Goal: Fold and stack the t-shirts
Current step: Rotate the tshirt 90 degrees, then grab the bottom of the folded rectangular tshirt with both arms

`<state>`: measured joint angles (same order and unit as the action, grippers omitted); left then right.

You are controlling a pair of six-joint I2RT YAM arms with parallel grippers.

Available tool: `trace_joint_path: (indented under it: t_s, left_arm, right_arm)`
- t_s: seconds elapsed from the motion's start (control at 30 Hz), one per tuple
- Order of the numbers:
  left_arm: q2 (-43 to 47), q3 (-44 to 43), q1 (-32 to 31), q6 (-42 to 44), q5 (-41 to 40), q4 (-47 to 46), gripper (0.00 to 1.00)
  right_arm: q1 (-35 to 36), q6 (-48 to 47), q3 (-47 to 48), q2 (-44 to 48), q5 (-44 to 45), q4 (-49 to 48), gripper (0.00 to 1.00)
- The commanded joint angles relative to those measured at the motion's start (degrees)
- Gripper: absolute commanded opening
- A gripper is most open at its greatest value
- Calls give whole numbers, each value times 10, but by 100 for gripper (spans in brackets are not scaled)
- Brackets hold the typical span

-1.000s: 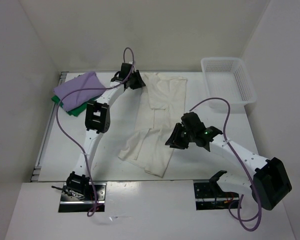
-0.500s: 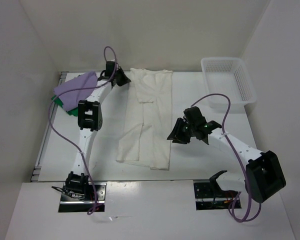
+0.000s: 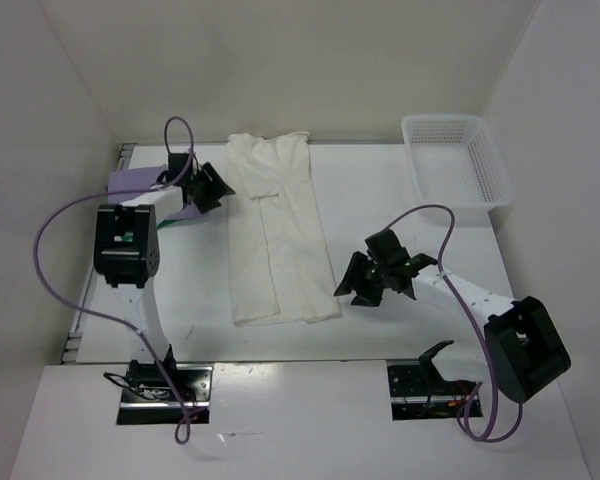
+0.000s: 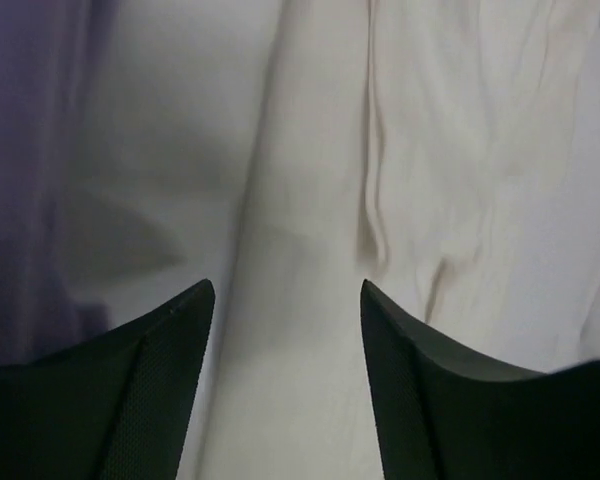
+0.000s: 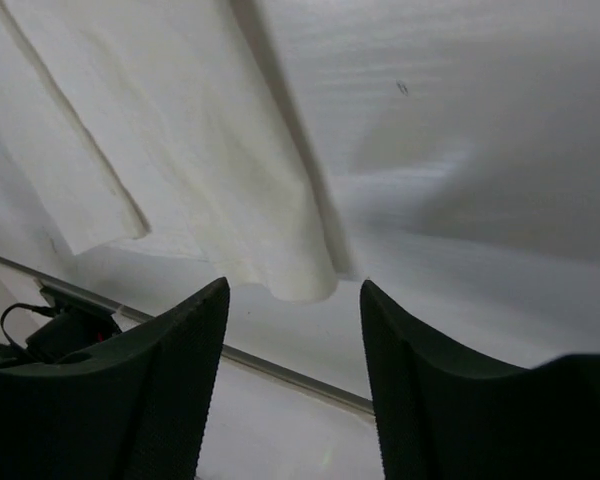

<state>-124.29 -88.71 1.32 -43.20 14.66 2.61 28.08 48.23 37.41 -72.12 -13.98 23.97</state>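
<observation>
The cream t-shirt (image 3: 273, 235) lies in a long folded strip down the middle of the table; it also fills the left wrist view (image 4: 450, 150) and shows in the right wrist view (image 5: 180, 150). My left gripper (image 3: 212, 186) stands open just left of its upper part, nothing between the fingers (image 4: 150, 380). The lavender t-shirt (image 3: 130, 183) lies at the far left, mostly hidden behind the left arm, with a sliver of green t-shirt (image 3: 172, 221) under it. Open too, my right gripper (image 3: 358, 283) sits just right of the cream shirt's lower corner (image 5: 305, 285).
A white mesh basket (image 3: 456, 160) stands at the back right corner. The table's near edge rail (image 5: 280, 365) runs just beyond the cream shirt's hem. White walls close in the table on three sides.
The cream shirt has been dragged left and straightened into a strip. Both grippers have let go of it. The left arm swung left toward the lavender shirt; the right gripper moved slightly down.
</observation>
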Motion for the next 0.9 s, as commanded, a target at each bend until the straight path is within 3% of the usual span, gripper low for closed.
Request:
trace_joint_path:
  t_s: [0.0,0.07,0.17,0.27,0.3,0.43,0.57,0.63,0.7,0.87]
  left_arm:
    - [158,170,-32,-30,26,-71,67]
    - [251,270,-61,-25,8,-37,62]
    - [359,361,-122,-25,-5,23,58]
    - [468,426,-147,-37,-10,67,58]
    - [495,445,-147,-37,-10,77,62]
    - [573,487,-147,-22,-3,140,67]
    - [623,524,-157,-36,1,211,64]
    - [636,574,-163,-72,32,206,63]
    - [664,605,-164,-115,18,206,63]
    - [713,682,-164,-159,6,194,60]
  right_arm:
    - [22,50,-52,28,5,-42,59]
    - [22,63,-71,36,5,-51,47]
    - [22,64,-92,49,11,-70,38]
    - [22,63,-99,49,-10,-95,50]
    - [22,63,-99,42,-10,-95,62]
    - [22,49,-93,27,-30,-111,68]
    - [22,56,-103,38,-25,-125,65]
    - [22,61,-103,33,-18,-125,65]
    - [22,61,-103,16,-28,-146,54]
    - [22,54,-103,-14,-34,-157,48]
